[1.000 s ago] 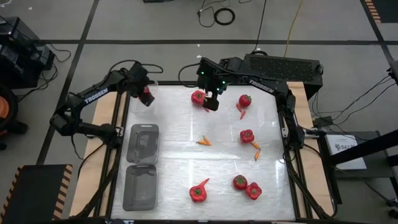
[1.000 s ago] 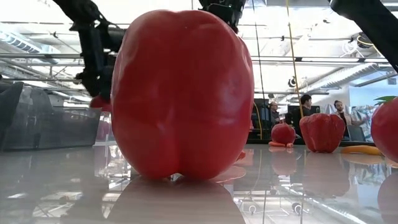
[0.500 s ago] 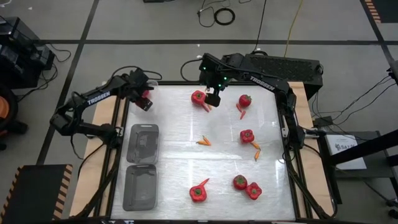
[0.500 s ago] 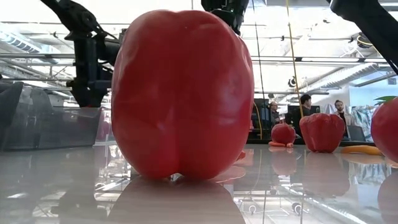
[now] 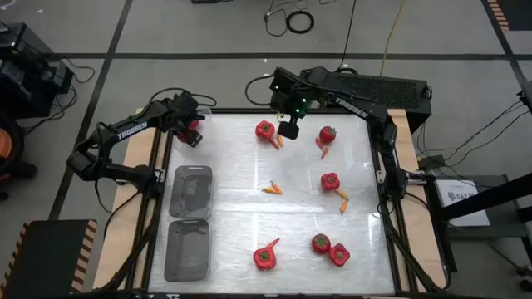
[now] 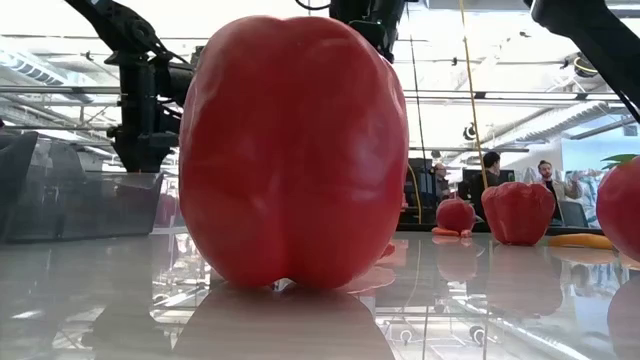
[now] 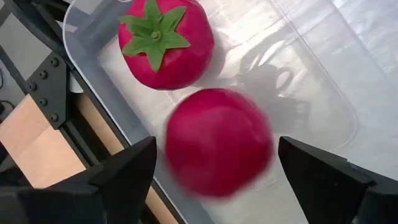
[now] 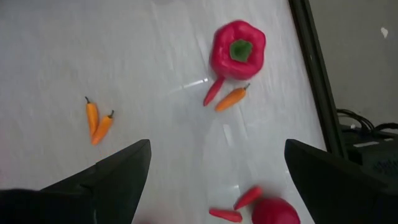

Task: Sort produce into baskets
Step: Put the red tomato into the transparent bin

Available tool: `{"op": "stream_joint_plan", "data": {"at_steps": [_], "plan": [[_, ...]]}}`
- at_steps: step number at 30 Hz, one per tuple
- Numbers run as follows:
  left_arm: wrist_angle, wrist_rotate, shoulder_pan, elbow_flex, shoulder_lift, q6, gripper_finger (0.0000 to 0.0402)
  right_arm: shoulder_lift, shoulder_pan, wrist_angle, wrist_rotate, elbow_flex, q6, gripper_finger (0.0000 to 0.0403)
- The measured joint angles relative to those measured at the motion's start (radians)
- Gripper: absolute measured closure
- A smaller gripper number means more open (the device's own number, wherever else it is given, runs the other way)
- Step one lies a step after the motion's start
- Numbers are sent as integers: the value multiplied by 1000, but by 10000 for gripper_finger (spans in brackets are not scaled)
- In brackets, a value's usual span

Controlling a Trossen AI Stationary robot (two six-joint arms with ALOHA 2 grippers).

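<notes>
On the white tabletop [image 5: 249,191] we see our left gripper [image 7: 211,180] open above the far-left basket [image 7: 323,93], a blurred tomato [image 7: 217,142] dropping between its fingers, while our open right gripper [image 5: 288,129] hovers with a pepper [image 5: 264,129] at nine o'clock.

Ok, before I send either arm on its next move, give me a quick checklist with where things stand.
1. Left gripper clear of the red tomato: ok, its fingers are spread with a slim gap on each side.
2. Tomato over the basket, not over its rim: ok.
3. Tomato at rest on the basket floor: cannot tell.
4. Right gripper open and empty: ok.
5. Right gripper centred over the red pepper: not ok, it hangs beside it.
</notes>
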Motion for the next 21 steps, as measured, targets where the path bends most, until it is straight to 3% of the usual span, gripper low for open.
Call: {"op": "stream_joint_plan", "data": {"at_steps": [7,13,17,21], "plan": [[-4,-1,0,4,0,6,60,0,-22,-38,0,0,-8,41],[-41,11,-10,89,-25,14,60,-16,-47,-65,-1,-1,-24,41],[-21,99,-44,157,-79,-54,60,-65,-83,-63,0,-9,-13,41],[64,171,-125,179,-123,-136,60,-140,-125,-51,16,-103,60,41]]}}
